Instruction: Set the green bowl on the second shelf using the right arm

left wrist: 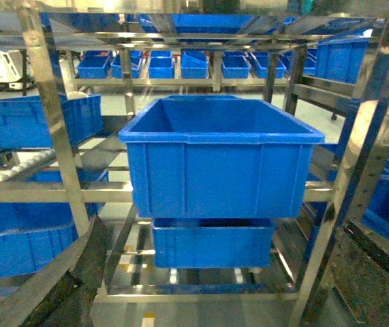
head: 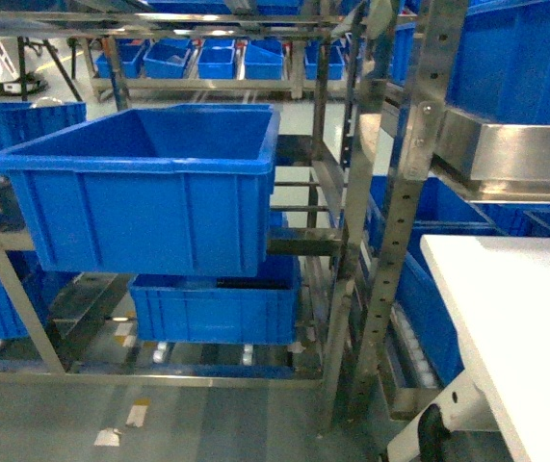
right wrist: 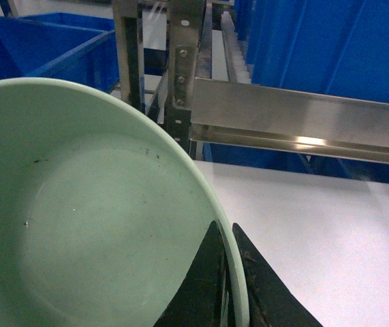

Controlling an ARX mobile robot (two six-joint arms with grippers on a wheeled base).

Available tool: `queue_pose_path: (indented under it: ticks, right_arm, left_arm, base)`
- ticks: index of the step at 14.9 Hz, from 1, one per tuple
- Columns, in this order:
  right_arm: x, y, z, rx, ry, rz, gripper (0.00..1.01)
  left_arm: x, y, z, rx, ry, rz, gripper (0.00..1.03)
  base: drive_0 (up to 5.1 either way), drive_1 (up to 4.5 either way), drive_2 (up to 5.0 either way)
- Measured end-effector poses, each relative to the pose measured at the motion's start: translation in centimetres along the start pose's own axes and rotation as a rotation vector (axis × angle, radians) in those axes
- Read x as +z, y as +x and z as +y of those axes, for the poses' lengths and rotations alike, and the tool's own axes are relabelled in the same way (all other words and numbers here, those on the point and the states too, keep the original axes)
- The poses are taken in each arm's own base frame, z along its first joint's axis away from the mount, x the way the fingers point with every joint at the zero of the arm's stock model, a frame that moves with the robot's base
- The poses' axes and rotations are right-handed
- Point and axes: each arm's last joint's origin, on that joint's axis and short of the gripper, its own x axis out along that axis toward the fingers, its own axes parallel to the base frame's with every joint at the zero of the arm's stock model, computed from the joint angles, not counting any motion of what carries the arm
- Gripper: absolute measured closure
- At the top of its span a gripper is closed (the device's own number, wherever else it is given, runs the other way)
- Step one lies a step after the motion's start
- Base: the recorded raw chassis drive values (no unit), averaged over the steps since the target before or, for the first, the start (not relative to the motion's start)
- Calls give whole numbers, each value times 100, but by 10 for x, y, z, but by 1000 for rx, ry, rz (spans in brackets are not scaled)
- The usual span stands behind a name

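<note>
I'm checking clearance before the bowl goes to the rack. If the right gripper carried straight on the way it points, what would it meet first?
Probably the steel front rail of the rack tier, with blue crates behind it. The right gripper, jaws pinching the green bowl rim, faces it across the white tabletop; depth is unclear.

The right wrist view shows two thin black fingers [right wrist: 204,286] of the right gripper [right wrist: 227,289], tapering to points, their matte surface flecked with pale specks. In the left wrist view, the left gripper's dark, rough-textured fingers [left wrist: 78,272] appear blurred at the lower corners. In the head view, a black rounded part [head: 435,433] shows beside white housing at the bottom edge.
</note>
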Motion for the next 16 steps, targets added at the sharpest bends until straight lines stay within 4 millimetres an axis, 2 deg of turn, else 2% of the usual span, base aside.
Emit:
queue_pose_path:
  ticks: [16]
  right_arm:
    - [0, 0, 0, 0, 0, -1, 99]
  left_arm:
    - [0, 0, 0, 0, 0, 2, 5]
  base:
    - [-502, 243, 243]
